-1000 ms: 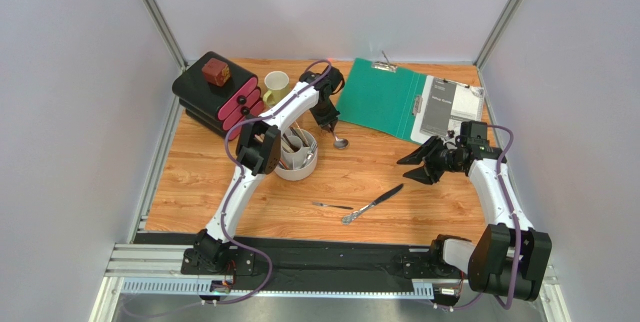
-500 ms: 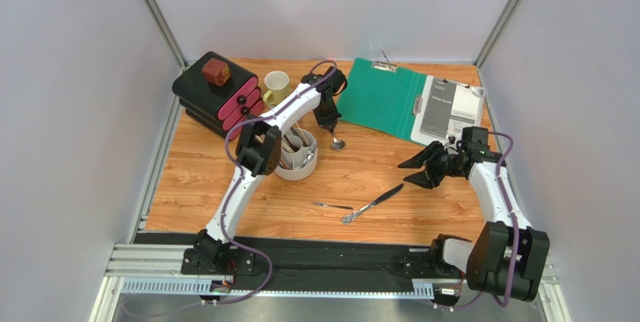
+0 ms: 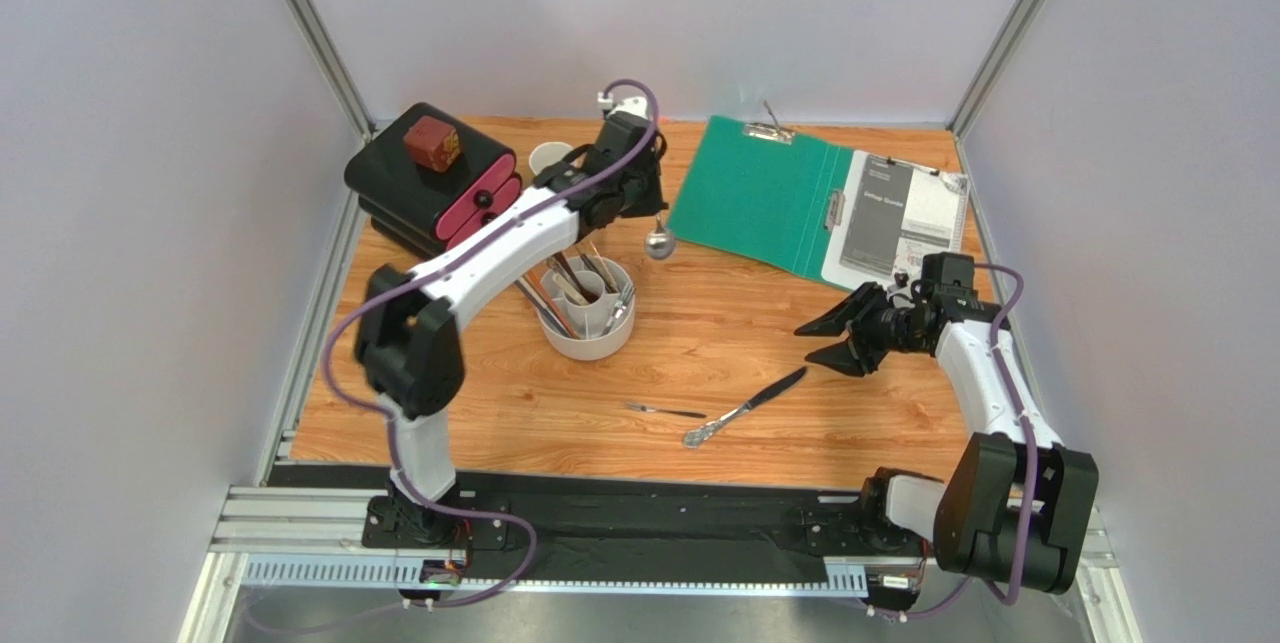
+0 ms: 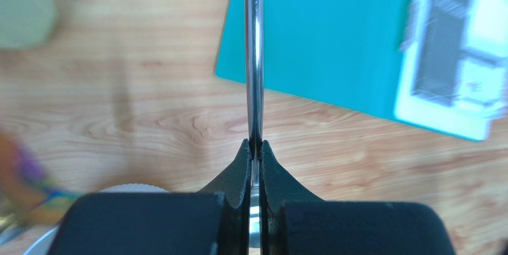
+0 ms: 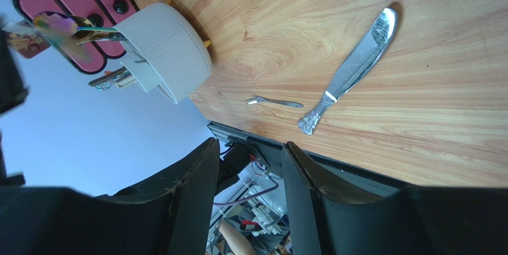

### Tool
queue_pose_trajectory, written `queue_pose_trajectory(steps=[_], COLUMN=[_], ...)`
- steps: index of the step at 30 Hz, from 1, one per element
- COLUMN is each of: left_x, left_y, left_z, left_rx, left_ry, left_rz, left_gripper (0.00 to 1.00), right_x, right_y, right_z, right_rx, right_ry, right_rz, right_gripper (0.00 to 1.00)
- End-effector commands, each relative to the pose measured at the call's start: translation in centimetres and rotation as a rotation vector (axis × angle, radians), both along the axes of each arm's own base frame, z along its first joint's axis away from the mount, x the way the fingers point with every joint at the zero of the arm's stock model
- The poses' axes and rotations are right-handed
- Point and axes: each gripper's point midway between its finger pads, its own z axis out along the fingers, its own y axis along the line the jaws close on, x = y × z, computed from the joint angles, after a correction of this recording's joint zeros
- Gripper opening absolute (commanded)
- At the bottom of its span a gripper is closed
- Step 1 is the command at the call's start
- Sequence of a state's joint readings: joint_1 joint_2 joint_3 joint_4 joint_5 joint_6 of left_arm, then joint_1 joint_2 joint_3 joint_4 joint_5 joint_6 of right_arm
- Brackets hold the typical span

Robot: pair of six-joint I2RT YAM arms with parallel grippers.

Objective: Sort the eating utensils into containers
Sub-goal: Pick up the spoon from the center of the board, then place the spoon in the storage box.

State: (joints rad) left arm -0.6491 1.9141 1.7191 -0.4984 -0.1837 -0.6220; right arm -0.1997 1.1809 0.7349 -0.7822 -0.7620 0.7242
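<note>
Two utensils lie on the table seen from above: knife and small fork, near white holder.
Left wrist: left gripper pinched tight on spoon handle, beside green folder.
Right wrist: right gripper wide apart, empty.

walls: plain pale grey panels at left, back and right | corners: slanting bare aluminium posts | counter: light wood-grain counter | near edge: black strip beside ribbed aluminium rail | light: even, soft, faint shadows
</note>
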Motion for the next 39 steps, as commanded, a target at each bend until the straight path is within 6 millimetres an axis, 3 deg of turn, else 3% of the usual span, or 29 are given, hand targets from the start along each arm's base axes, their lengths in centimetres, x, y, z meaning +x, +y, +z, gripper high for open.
queue_pose_trajectory(steps=[1,2,3,4,5,6,7,8,9,11,12,17,21,31,39], left_x=[-0.6,-1.5,-2.2,-2.9,-3.5,-3.9,-4.4,-4.7,-5.0,-5.4,-5.6,-5.6,-5.6,-6.0,-6.9], left_y=[2.5,3.6,4.2,5.0,6.3,6.9,7.8,8.7,9.1,9.2,9.3,9.3,9.8,11.0,11.0], left_z=[10.5,12.9,13.3,11.9,13.5,13.5,11.6,12.7,11.0,11.6,10.4,9.3,7.1,5.1,3.8], left_rx=[-0.135,-0.165,-0.167,-0.142,-0.143,-0.135,-0.1,-0.102,-0.074,-0.096,-0.086,-0.108,-0.07,-0.033,-0.019], left_ry=[-0.32,-0.375,-0.389,-0.376,-0.433,-0.447,-0.436,-0.487,-0.478,-0.526,-0.514,-0.545,-0.532,-0.552,-0.565], left_rz=[0.053,0.076,0.084,0.089,0.106,0.115,0.128,0.148,0.142,0.127,0.121,0.118,0.13,0.161,0.157], left_gripper=[0.0,0.0,0.0,0.0,0.0,0.0,0.0,0.0,0.0,0.0,0.0,0.0,0.0,0.0,0.0], right_x=[1.4,1.6,1.8,1.8,1.9,2.1,2.1,2.1,2.0,2.0,1.9,2.1,1.5,0.0,0.5], right_y=[-0.7,-0.8,-0.9,-0.9,-1.0,-1.0,-0.9,-0.7,-0.6,-0.2,-0.1,0.1,0.1,0.5,1.0], right_z=[1.1,0.9,1.1,1.1,1.0,1.0,0.9,0.8,0.6,0.7,0.7,1.6,1.3,0.4,0.6], right_rx=[-0.033,-0.039,-0.046,-0.05,-0.053,-0.052,-0.053,-0.055,-0.054,-0.054,-0.054,-0.069,-0.077,-0.077,-0.068], right_ry=[-0.036,-0.022,-0.028,-0.022,-0.016,-0.012,-0.01,-0.003,0.005,0.003,0.003,-0.046,-0.055,-0.043,-0.066], right_rz=[0.014,0.015,0.016,0.018,0.018,0.02,0.023,0.032,0.039,0.054,0.061,0.073,0.073,0.099,0.117], right_gripper=[0.47,0.47,0.47,0.47,0.46,0.46,0.46,0.46,0.45,0.45,0.45,0.45,0.45,0.45,0.45])
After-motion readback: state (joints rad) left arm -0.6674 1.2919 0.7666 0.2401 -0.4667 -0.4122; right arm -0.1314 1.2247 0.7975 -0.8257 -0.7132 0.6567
